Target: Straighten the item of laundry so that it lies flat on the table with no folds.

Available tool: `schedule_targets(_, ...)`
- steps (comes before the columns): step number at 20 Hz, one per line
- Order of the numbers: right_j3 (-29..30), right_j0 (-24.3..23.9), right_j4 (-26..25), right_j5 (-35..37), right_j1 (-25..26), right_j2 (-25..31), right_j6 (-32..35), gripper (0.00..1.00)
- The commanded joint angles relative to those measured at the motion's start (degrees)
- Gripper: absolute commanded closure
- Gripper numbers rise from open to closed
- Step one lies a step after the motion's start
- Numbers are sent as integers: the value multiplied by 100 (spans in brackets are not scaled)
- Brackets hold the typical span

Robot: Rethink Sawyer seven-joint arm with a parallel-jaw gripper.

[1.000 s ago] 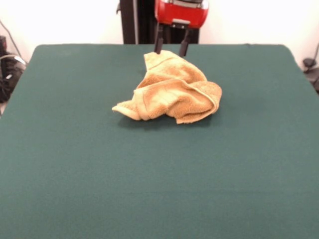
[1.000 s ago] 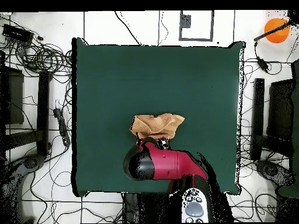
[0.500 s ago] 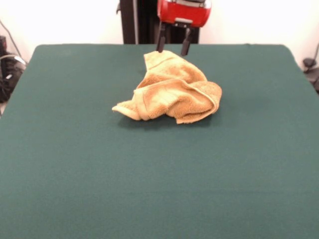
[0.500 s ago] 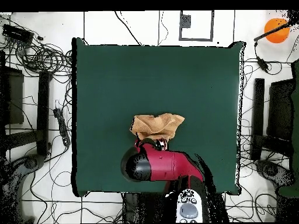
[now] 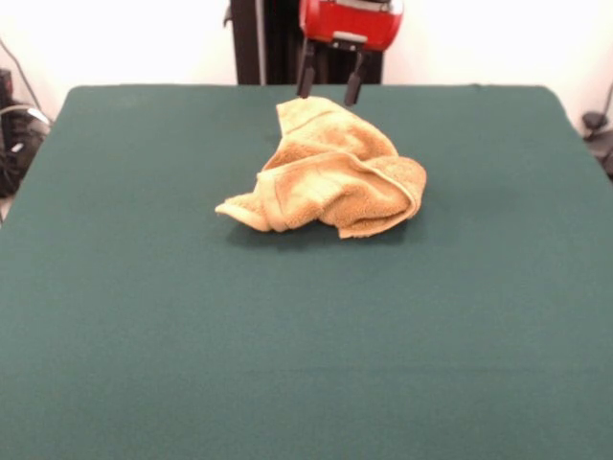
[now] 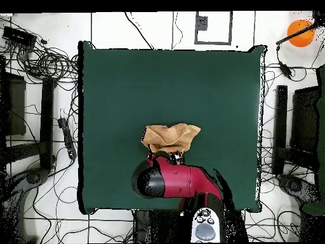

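The item of laundry [image 5: 330, 172], a golden-orange towel, lies crumpled in a heap with folds on the dark green table [image 5: 287, 326]. From overhead the towel [image 6: 170, 136] shows as a bunched patch near the table [image 6: 127, 82] middle. My gripper [image 5: 328, 94] hangs open just above the towel's far, raised end, its two dark fingers [image 5: 306, 81] spread apart with nothing between them. In the overhead view the red arm covers the gripper [image 6: 166, 154] at the towel's lower edge.
Green tabletop stretches wide on every side of the towel. Beyond the table's edges, cables and dark equipment [image 6: 38, 60] lie on the floor, and an orange ball [image 6: 299, 32] sits at the top right.
The gripper has risen slightly and come off the towel's far end. The towel itself has not changed shape.
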Motion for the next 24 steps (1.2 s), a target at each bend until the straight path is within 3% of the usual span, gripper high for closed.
schedule_targets(1,23,291,407,303,259,156,1260,0)
schedule_targets(24,-20,871,1003,248,495,-168,1380,0)
